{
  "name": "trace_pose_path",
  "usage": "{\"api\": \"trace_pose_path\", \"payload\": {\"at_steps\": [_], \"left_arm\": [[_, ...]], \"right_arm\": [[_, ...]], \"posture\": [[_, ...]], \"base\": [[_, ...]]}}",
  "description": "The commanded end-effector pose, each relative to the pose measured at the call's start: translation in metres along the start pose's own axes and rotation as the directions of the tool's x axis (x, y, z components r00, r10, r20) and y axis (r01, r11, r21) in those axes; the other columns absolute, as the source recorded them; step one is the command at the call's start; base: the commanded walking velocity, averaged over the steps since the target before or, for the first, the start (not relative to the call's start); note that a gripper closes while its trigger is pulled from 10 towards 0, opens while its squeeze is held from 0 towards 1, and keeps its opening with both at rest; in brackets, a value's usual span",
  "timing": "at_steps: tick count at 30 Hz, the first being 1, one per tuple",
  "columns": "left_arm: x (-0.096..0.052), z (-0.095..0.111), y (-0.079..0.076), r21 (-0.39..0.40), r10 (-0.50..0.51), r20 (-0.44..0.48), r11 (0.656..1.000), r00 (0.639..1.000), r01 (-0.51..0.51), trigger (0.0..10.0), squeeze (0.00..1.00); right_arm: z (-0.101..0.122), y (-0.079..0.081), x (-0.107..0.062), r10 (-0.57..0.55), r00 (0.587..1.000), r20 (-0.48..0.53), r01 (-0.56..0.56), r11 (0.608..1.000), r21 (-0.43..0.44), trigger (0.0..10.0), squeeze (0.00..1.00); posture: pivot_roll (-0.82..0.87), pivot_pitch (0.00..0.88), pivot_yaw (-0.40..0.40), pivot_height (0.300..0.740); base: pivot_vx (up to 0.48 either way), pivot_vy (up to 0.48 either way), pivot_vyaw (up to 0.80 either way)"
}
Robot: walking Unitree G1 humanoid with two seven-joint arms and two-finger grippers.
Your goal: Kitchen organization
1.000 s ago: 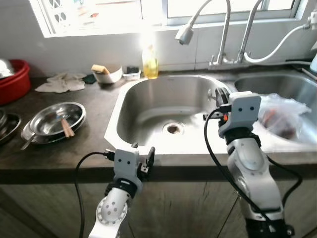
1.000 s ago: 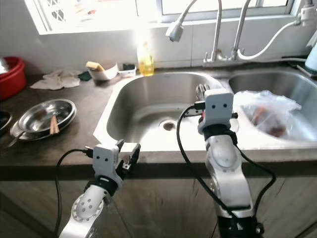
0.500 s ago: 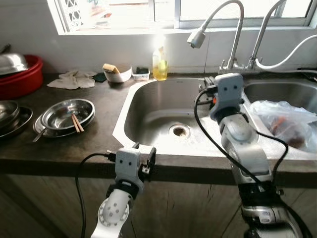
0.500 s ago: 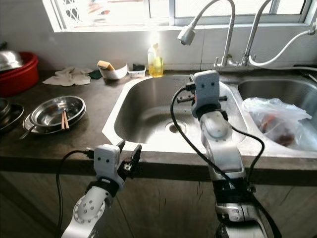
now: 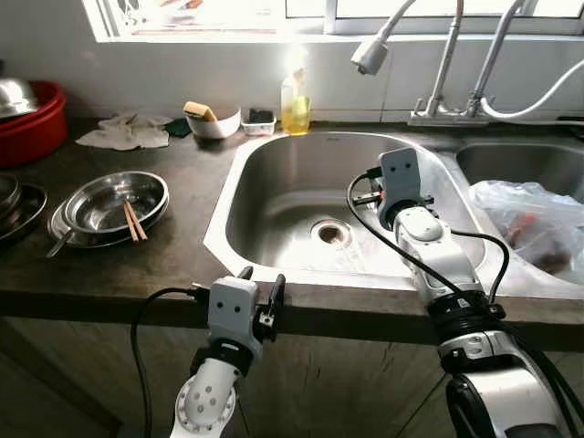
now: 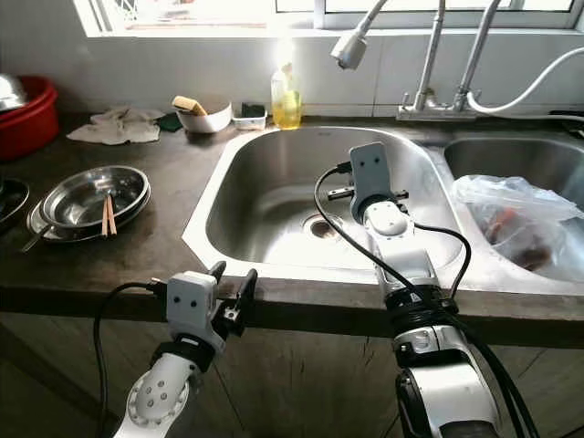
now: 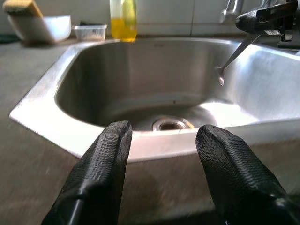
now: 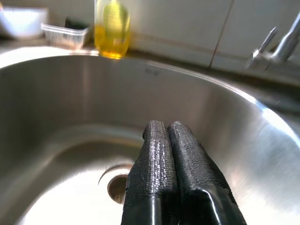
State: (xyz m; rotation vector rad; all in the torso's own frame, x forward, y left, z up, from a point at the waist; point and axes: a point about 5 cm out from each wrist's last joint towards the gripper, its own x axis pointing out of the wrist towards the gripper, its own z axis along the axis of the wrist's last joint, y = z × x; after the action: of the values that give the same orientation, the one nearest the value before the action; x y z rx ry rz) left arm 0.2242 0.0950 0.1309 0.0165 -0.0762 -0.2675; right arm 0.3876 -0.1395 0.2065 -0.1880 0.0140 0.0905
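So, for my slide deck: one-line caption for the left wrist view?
Open left end effector faces the steel sink and its drain.

White arms [image 5: 438,255], black cables [image 5: 370,239]

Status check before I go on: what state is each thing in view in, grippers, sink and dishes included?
left gripper: open, at the counter edge
right gripper: shut on the spoon, over the left basin
spoon: dangling, bowl end down
faucet: no water running
drain: uncovered
soap bottle: upright, part full
steel bowl: upright, chopsticks inside
plastic bag: crumpled in the right basin
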Motion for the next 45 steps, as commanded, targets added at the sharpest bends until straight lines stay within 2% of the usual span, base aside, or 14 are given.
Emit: {"api": "trace_pose_path", "payload": {"at_steps": [1,4,5,6,7,16,20,21,22,28,34,37,43,45], "left_arm": [[-0.003,0.005,0.000,0.018,0.005,0.008,1.000,1.000,-0.005,10.0,0.00],[-0.005,0.005,0.001,0.020,0.008,0.006,1.000,1.000,-0.009,10.0,0.00],[-0.005,0.005,0.001,0.021,0.009,0.005,1.000,1.000,-0.009,10.0,0.00],[-0.005,0.005,0.001,0.022,0.009,0.004,1.000,1.000,-0.009,10.0,0.00],[-0.005,0.005,0.001,0.022,0.011,0.003,1.000,1.000,-0.012,10.0,0.00],[-0.004,0.004,0.003,0.022,0.013,0.000,1.000,1.000,-0.013,10.0,0.00],[0.000,0.004,0.006,0.029,0.014,0.004,0.999,1.000,-0.014,10.0,0.00],[0.001,0.005,0.007,0.030,0.013,0.005,0.999,1.000,-0.013,10.0,0.00],[0.002,0.005,0.007,0.030,0.014,0.006,0.999,1.000,-0.014,10.0,0.00],[0.006,0.005,0.007,0.025,0.020,0.015,0.999,1.000,-0.020,10.0,0.00],[0.006,0.005,-0.003,0.009,-0.008,0.020,1.000,1.000,0.008,10.0,0.00],[0.007,0.005,-0.004,0.006,-0.010,0.020,1.000,1.000,0.010,10.0,0.00],[0.009,0.008,-0.001,0.008,-0.018,0.041,1.000,0.999,0.018,10.0,0.00],[0.009,0.008,0.000,0.007,-0.016,0.043,1.000,0.999,0.015,10.0,0.00]], "right_arm": [[0.003,0.000,0.002,0.005,1.000,0.001,-0.005,1.000,-0.004,10.0,0.00],[-0.003,0.000,0.003,0.003,1.000,-0.014,-0.003,1.000,0.002,10.0,0.02],[-0.004,0.000,0.003,0.003,1.000,-0.014,-0.003,1.000,0.003,10.0,0.18],[-0.005,0.000,0.003,0.002,1.000,-0.013,-0.002,1.000,0.004,10.0,0.18],[-0.007,0.001,0.002,0.009,1.000,-0.019,-0.010,1.000,-0.012,10.0,1.00],[-0.015,0.005,-0.003,-0.008,1.000,-0.019,0.008,1.000,0.021,10.0,1.00],[-0.010,0.004,-0.007,-0.034,0.998,0.043,0.032,0.998,0.056,10.0,1.00],[-0.008,0.004,-0.008,-0.035,0.998,0.055,0.032,0.998,0.061,10.0,0.79],[-0.005,0.003,-0.009,-0.038,0.996,0.077,0.033,0.997,0.066,10.0,0.01],[0.013,0.003,-0.033,-0.059,0.969,0.242,0.034,0.994,0.105,10.0,0.00],[0.005,-0.002,-0.060,-0.064,0.952,0.299,0.036,0.995,0.098,10.0,0.00],[0.004,-0.002,-0.063,-0.063,0.950,0.305,0.033,0.994,0.103,10.0,0.00],[-0.010,0.005,-0.102,-0.044,0.955,0.293,0.013,0.994,0.107,10.0,0.00],[-0.010,0.006,-0.105,-0.045,0.955,0.292,0.013,0.994,0.111,10.0,0.00]], "posture": [[0.12,0.102,-0.015,0.740],[0.13,0.105,-0.021,0.740],[0.13,0.106,-0.022,0.740],[0.13,0.105,-0.023,0.740],[0.13,0.104,-0.025,0.740],[0.13,0.085,-0.021,0.740],[0.13,0.077,-0.020,0.740],[0.13,0.077,-0.020,0.740],[0.13,0.072,-0.018,0.740],[0.12,0.053,-0.015,0.740],[0.11,0.034,-0.011,0.740],[0.11,0.030,-0.007,0.740],[0.10,0.014,-0.009,0.740],[0.10,0.014,-0.009,0.740]], "base": [[0.000,0.000,0.00],[0.000,0.000,0.00],[0.000,0.000,0.00],[0.000,0.000,0.00],[0.000,0.000,0.00],[0.000,0.000,0.00],[0.000,0.000,0.00],[0.000,0.000,0.00],[0.000,0.000,0.00],[0.000,0.000,0.00],[0.000,0.000,0.00],[0.000,0.000,0.00],[0.000,0.000,0.00],[0.000,0.000,0.00]]}}
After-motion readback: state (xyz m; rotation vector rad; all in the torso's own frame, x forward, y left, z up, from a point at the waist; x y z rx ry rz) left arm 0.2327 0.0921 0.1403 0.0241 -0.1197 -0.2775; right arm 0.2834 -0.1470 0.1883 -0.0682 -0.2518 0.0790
